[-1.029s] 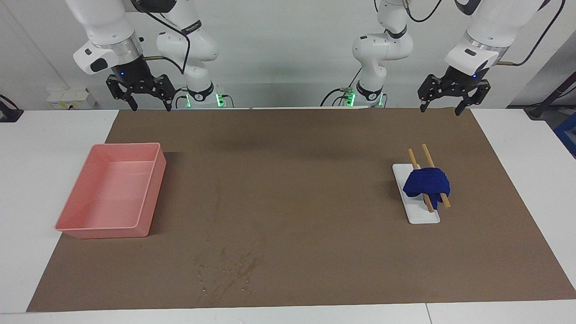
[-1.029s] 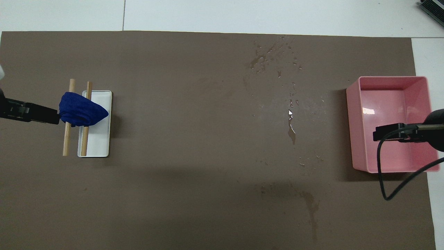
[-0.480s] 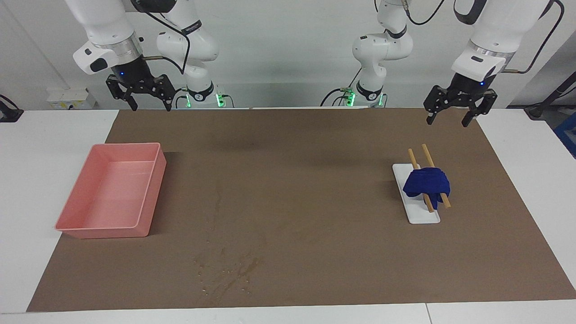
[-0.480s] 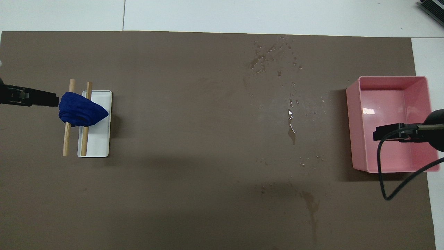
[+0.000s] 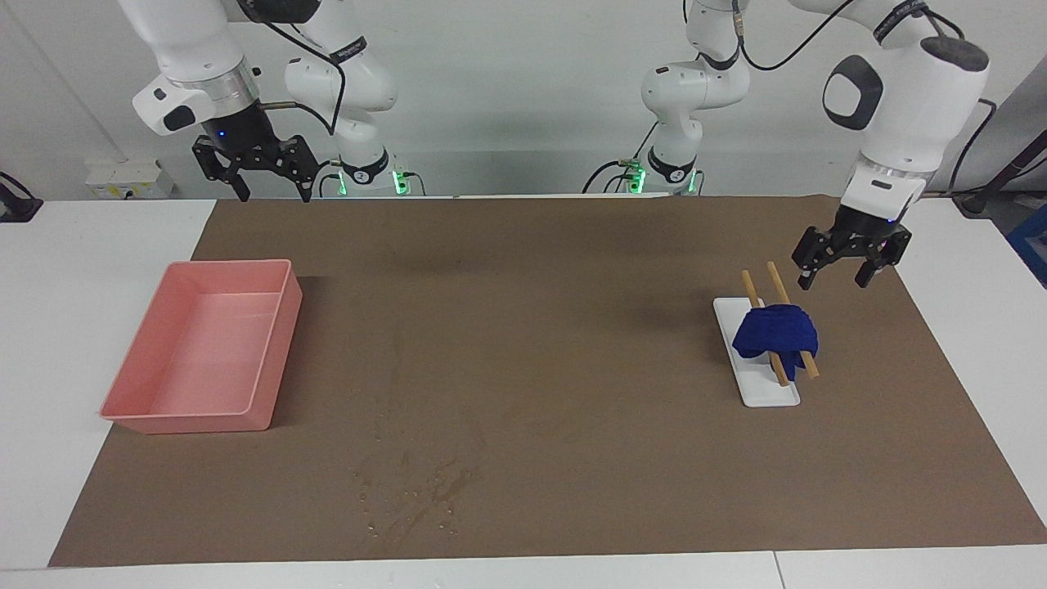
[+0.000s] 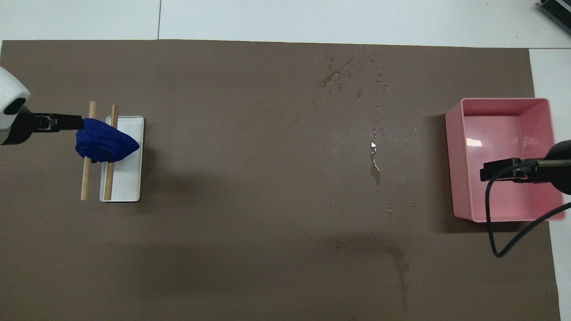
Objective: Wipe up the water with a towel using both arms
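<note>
My left gripper [image 5: 847,272] hangs in the air over the mat [image 5: 572,368], just beside the towel [image 5: 775,334] at its 1 o'clock in the facing view; its fingers [image 5: 804,278] are spread apart, point down and hold nothing. In the overhead view the same gripper [image 6: 58,122] shows at the towel's [image 6: 105,143] 10 o'clock.

The towel is a blue lump draped over 2 sticks [image 5: 769,323] that lie lengthwise, one on a white tray [image 5: 757,384] and one beside it, toward my left arm's end of the table.

The water [image 6: 361,102] is a scatter of droplets and darker streaks on the mat, well apart from the towel and toward my right arm's end; in the facing view the patch [image 5: 413,491] sits at the pink bin's [image 5: 270,343] 5 o'clock, near the mat's edge farthest from me.

My right gripper [image 5: 262,176] waits, raised over the mat's edge at the bin's 12 o'clock in the facing view, fingers spread and empty; overhead it [image 6: 499,169] overlaps the bin [image 6: 504,104].
</note>
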